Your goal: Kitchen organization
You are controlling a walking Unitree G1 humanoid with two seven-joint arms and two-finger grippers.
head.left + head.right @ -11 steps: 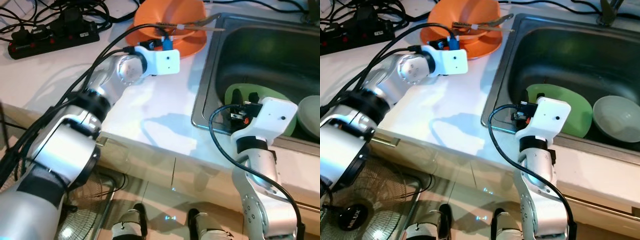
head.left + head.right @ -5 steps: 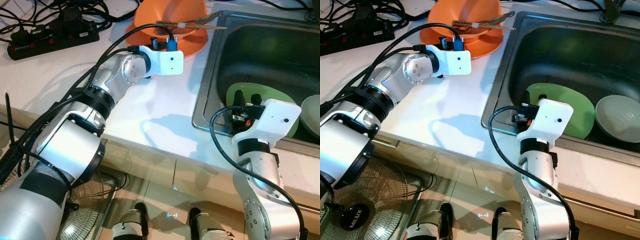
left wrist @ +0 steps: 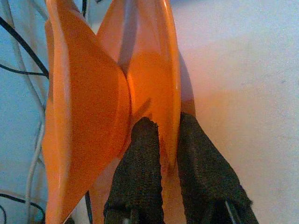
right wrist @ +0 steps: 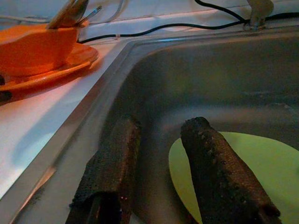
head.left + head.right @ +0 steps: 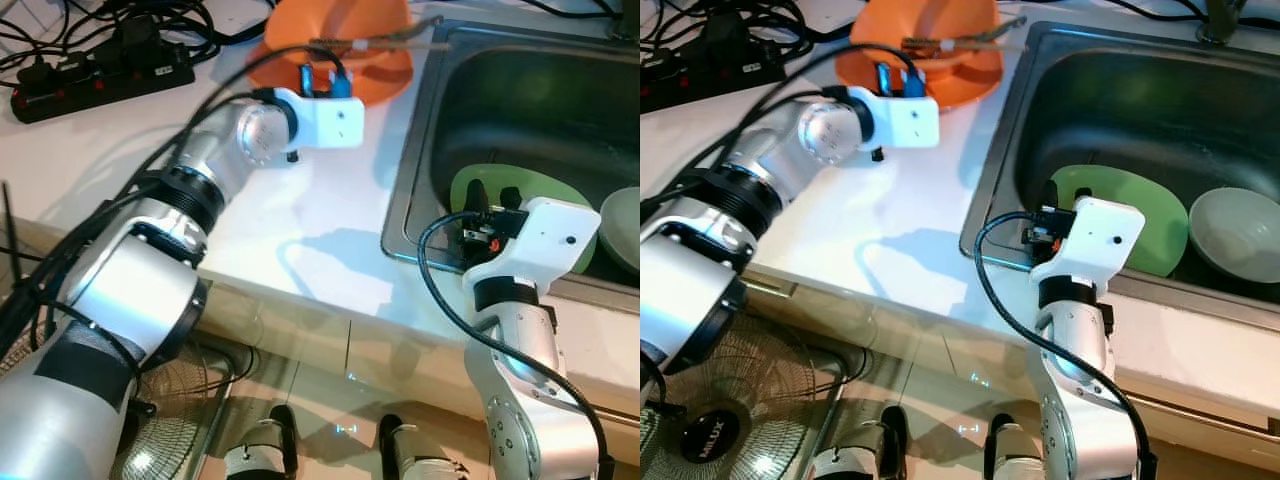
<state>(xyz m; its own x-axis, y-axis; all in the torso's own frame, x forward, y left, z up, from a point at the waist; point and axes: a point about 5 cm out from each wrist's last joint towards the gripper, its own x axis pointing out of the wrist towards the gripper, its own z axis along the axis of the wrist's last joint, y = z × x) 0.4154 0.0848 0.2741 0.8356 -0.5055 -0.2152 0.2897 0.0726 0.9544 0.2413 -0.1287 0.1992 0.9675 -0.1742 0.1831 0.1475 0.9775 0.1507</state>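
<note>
Left gripper (image 3: 161,140): two black fingers (image 3: 138,168) clamped on the rim of the flat orange plastic plate (image 3: 149,70), one finger either side of the edge. Orange plastic bowl (image 3: 84,107) sits on that plate; wooden chopsticks and a metal utensil (image 5: 960,42) lie across the bowl's top. The stack is on the white countertop (image 5: 300,220), just beside the left edge of the stainless steel sink (image 5: 1120,110).

Versus half a second ago: the plate-and-bowl stack sits slightly further up the head views and the left wrist has rolled a little, grip unchanged.

Right gripper (image 4: 156,154): fingers apart, nothing between them, hanging over the near left part of the sink basin above the round lime-green plate (image 5: 1140,215). Pose same as before. A pale grey-green bowl (image 5: 1240,235) sits in the sink, touching the green plate's right side.

Black power strip with cables (image 5: 95,75) is at the counter's far left.
</note>
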